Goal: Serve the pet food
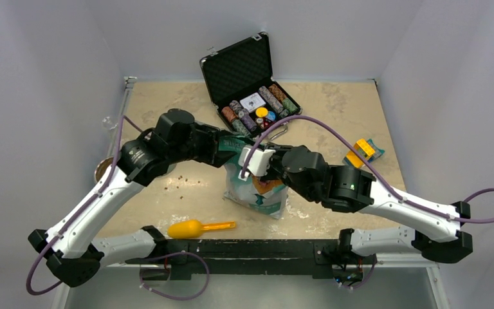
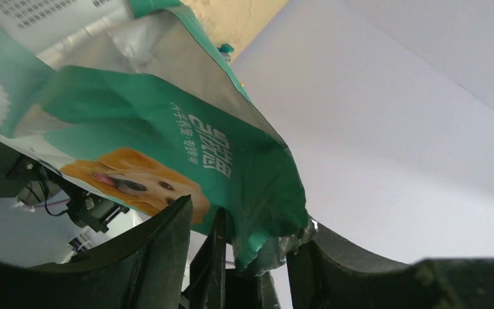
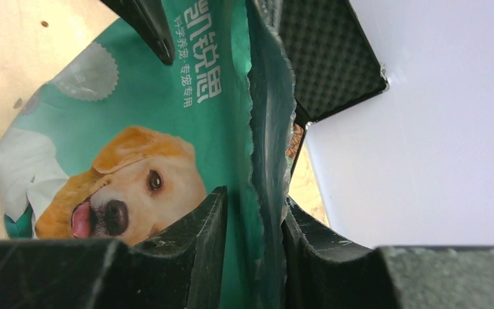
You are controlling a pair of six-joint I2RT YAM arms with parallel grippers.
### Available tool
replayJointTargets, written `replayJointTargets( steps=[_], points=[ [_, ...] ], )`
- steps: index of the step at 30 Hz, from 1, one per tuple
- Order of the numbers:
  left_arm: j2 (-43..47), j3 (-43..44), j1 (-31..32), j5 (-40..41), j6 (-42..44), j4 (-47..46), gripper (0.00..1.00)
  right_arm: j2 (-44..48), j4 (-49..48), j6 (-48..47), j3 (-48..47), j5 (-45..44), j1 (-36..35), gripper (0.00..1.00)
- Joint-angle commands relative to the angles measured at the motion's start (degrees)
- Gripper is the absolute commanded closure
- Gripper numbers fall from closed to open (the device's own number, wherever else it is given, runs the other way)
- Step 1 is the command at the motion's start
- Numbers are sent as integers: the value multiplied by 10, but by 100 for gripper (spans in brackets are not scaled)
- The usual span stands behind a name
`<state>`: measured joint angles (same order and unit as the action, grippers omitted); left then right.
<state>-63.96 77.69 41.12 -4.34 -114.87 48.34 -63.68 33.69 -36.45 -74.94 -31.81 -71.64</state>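
We see teal pet-food pouch upright, torn mouth up, Chinese txt; L tool open, R tool part-open astride rim.

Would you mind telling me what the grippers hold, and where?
Left gripper: nothing, jaws open around the torn top of the pouch. Right gripper: jaws straddle it; grip unclear.

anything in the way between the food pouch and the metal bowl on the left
On the table, only loose kibble lies between the pouch and the bowl. Above the table, though, the left arm itself crosses that path and covers part of the bowl.
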Motion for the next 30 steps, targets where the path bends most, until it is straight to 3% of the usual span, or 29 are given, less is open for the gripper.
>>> replayJointTargets(
  steps=[1,4,9,12,16,21,27,30],
  points=[
    [37,-22,-26,40,26,37,45,14,-15,5,-17,58,-4,63],
    [43,-5,-52,78,74,57,48,1,6,22,-32,124,-4,59],
    [19,22,-67,73,107,67,55,-41,-5,18,-52,111,-4,56],
    [24,12,-87,60,105,42,69,-46,-56,-12,-41,88,-4,56],
    [31,8,-92,20,77,16,100,-74,-57,-47,-51,86,-5,58],
    [27,25,-91,-63,29,22,100,-85,-92,-67,-55,105,-11,55],
    [6,84,-91,-117,1,69,100,-140,-120,-119,-98,77,-32,53],
    [8,94,-90,-132,-9,71,100,-174,-166,-170,-105,20,-44,56]
  ],
)
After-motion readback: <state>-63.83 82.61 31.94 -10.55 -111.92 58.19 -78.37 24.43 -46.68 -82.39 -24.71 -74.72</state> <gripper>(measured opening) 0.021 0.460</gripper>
